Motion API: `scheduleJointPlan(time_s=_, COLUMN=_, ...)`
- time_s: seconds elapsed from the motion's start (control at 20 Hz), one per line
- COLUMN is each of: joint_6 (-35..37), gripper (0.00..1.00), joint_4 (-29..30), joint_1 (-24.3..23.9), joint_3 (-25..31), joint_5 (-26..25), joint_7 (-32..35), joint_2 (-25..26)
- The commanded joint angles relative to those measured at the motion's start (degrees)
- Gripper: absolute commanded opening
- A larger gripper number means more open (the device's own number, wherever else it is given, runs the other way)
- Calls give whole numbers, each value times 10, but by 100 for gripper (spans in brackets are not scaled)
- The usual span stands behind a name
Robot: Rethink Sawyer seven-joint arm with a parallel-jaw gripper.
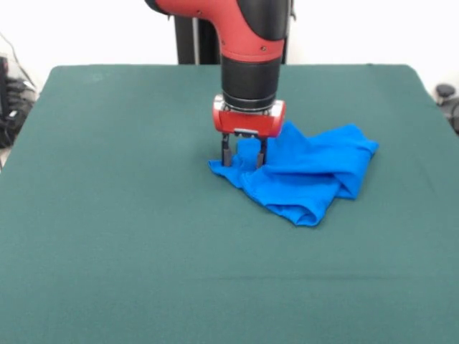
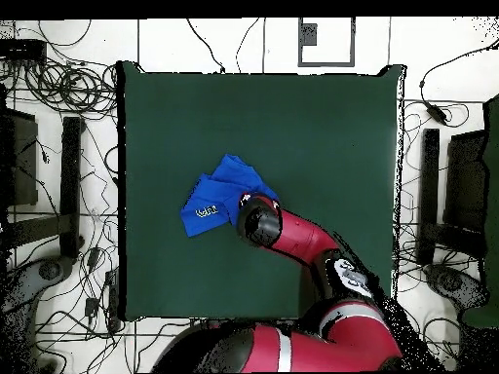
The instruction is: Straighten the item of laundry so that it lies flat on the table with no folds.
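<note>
We judge the grasping step under way: our hand (image 1: 244,155), fingers apart, straddles the left corner of the crumpled blue T-shirt (image 1: 308,175) at centre-right of the worktop (image 1: 115,236); next, pinch and pull outward.

From above, my own arm (image 2: 292,234) hides my gripper (image 1: 244,152) and the shirt's (image 2: 219,195) near edge. Folds bury its sleeves. The front view crops the table's (image 1: 107,215) near edge.
</note>
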Motion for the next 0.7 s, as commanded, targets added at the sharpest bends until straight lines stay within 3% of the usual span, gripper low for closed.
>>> scheduleJointPlan(time_s=0.05, joint_6=-21, gripper=100, joint_4=-38, joint_1=6, joint_3=98, joint_5=-22, joint_7=66, joint_2=37)
scheduleJointPlan(time_s=0.2, joint_6=-24, gripper=100, joint_4=-39, joint_1=4, joint_3=100, joint_5=-26, joint_7=66, joint_2=38)
scheduleJointPlan(time_s=0.25, joint_6=-26, gripper=0, joint_4=-39, joint_1=4, joint_3=100, joint_5=-29, joint_7=68, joint_2=38)
scheduleJointPlan(time_s=0.7, joint_6=-30, gripper=0, joint_4=-44, joint_1=8, joint_3=95, joint_5=-40, joint_7=72, joint_2=38)
